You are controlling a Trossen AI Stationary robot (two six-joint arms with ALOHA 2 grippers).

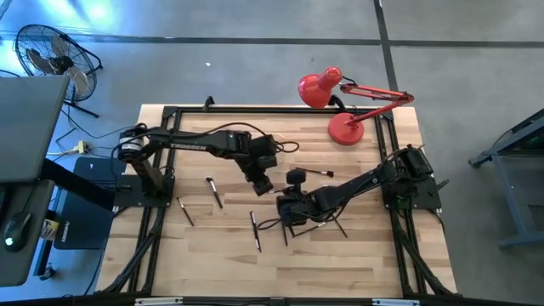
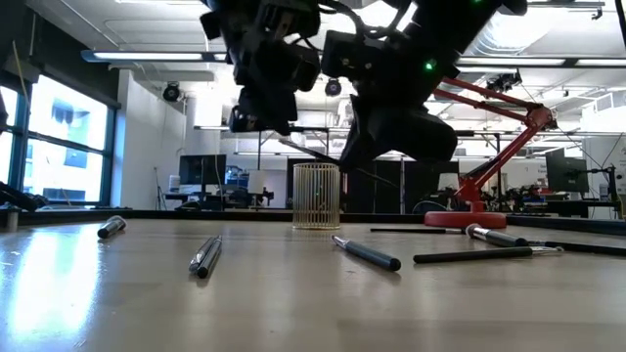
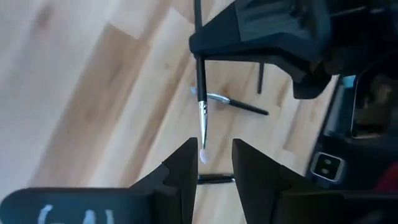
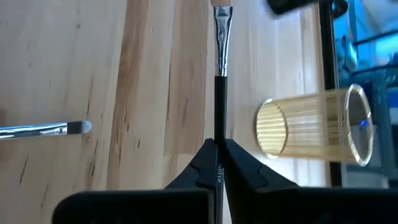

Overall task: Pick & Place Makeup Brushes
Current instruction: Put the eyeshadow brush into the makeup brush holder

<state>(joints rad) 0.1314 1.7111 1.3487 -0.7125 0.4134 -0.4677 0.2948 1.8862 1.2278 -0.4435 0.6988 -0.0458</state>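
Note:
My right gripper (image 4: 219,146) is shut on one makeup brush (image 4: 220,93), a black handle with a silver ferrule and a pale bristle tip (image 4: 222,11). In the high view it (image 1: 278,202) hovers mid-table, facing my left gripper (image 1: 261,183). My left gripper (image 3: 214,149) is open. That brush's bristle tip (image 3: 203,154) stands just ahead of the gap between its fingers, touching neither as far as I can see. Several more brushes lie flat on the table (image 1: 212,192) (image 1: 184,210) (image 1: 255,229) (image 2: 366,253). A clear ribbed glass cup (image 2: 316,196) stands upright behind them. My right gripper pinches the black handle (image 4: 220,134) between its two fingertips. The brush runs straight forward out of the fingers, in line with them, bristle end away from the gripper. It is lifted clear of the table.
A red desk lamp (image 1: 344,102) stands at the table's far right. Loose brushes lie left of the grippers (image 2: 205,256) (image 2: 111,227) and right of them (image 2: 474,255); one more lies near the far middle (image 1: 319,172). Black frame rails run along the table's edges (image 1: 157,204).

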